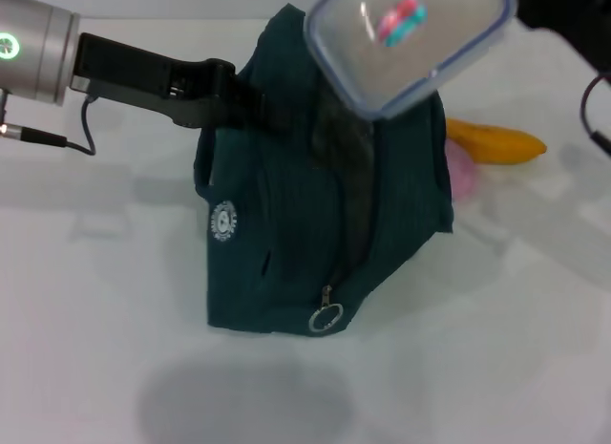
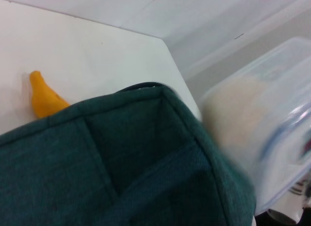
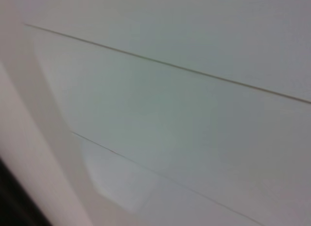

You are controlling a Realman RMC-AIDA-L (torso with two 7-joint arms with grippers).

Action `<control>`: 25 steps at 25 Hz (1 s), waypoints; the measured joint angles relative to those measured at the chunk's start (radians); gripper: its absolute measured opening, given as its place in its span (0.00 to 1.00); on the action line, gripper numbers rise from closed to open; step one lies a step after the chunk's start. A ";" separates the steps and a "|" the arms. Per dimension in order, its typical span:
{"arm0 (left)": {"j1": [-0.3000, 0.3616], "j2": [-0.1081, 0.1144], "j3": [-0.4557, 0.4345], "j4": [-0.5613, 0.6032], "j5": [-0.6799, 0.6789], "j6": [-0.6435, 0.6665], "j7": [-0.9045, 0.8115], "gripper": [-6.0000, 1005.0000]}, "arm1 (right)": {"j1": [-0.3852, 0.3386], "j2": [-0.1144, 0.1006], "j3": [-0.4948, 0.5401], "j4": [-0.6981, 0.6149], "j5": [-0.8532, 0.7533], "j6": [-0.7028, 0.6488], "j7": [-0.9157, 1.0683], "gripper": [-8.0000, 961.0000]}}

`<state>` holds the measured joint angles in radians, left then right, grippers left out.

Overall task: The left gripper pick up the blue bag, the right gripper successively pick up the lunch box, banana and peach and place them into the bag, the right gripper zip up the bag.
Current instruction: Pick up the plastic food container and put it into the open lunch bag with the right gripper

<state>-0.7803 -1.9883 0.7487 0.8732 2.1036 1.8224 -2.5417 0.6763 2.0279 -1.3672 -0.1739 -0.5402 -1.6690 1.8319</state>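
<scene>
White surface [image 1: 115, 368] all around, and plenty of bare room in front of the blue bag [image 1: 286, 263], where only a soft shadow falls. The bag stands near the middle, its zipper ring pull [image 1: 325, 320] hanging at the near lower edge, the round white logo [image 1: 221, 222] on the side facing the robot's left. Its zipper is undone and the top gapes dark. The left gripper [image 1: 250, 105] reaches in from the left on its black bar and is clamped on the bag's upper rim, holding it up. Right above the opening, the lunch box [image 1: 410, 43] hangs tilted in the air, sticker side up, its lower corner just over the bag's top edge; the right gripper carrying it is cut off at the top right corner, so I cannot tell how its fingers sit. Behind the bag, on the robot's right, the peach [image 1: 462, 175] peeks out touching the bag's edge, the banana [image 1: 496, 144] just beyond it. Open surface lies farther right.
</scene>
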 joint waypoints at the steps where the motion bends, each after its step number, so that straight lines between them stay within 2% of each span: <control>1: 0.000 0.000 -0.001 0.000 -0.001 0.000 0.001 0.05 | -0.005 0.000 -0.016 -0.002 0.000 0.018 -0.003 0.11; 10: 0.008 0.000 -0.008 -0.008 -0.004 0.000 0.007 0.05 | -0.057 0.000 -0.086 -0.008 -0.011 0.114 -0.034 0.11; 15: -0.010 0.000 -0.006 -0.059 -0.005 0.000 0.025 0.05 | -0.042 0.000 -0.158 -0.014 -0.009 0.178 -0.049 0.11; 25: -0.008 -0.003 -0.007 -0.063 -0.005 -0.003 0.031 0.05 | -0.028 0.000 -0.339 -0.137 -0.004 0.392 -0.049 0.11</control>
<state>-0.7887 -1.9908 0.7418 0.8107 2.0983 1.8198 -2.5111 0.6486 2.0279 -1.7059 -0.3108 -0.5446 -1.2769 1.7824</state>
